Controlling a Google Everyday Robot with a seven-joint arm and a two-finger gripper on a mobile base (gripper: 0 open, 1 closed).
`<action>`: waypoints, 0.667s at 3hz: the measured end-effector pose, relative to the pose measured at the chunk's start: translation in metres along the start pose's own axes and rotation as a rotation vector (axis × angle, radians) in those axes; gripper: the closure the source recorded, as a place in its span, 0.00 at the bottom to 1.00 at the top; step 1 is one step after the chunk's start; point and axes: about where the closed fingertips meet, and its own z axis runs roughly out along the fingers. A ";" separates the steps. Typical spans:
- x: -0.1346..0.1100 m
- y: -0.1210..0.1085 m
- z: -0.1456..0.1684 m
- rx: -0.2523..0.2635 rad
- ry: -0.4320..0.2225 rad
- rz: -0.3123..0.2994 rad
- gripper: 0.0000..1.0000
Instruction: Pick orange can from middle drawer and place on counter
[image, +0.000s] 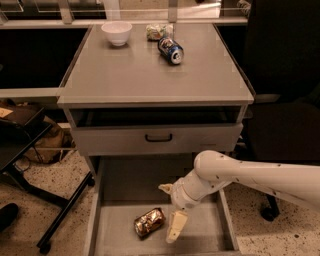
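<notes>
The orange can (149, 222) lies on its side on the floor of the open middle drawer (115, 235), near the front. My gripper (169, 212) hangs from the white arm that comes in from the right, inside the drawer just right of the can. It is open, with one pale finger (175, 226) low beside the can's right end and the other (165, 188) higher and farther back. The fingers do not touch the can. The grey counter (150, 75) is the cabinet top above the drawers.
On the counter stand a white bowl (116, 32) at the back left, a pale snack packet (157, 31) and a dark blue can (171, 50) lying on its side. A closed drawer front with a black handle (158, 137) sits above the open drawer. Black chair legs (60, 215) stand at the left.
</notes>
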 end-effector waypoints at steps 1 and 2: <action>-0.002 -0.007 0.021 -0.030 -0.034 -0.025 0.00; -0.004 -0.015 0.055 -0.084 -0.088 -0.047 0.00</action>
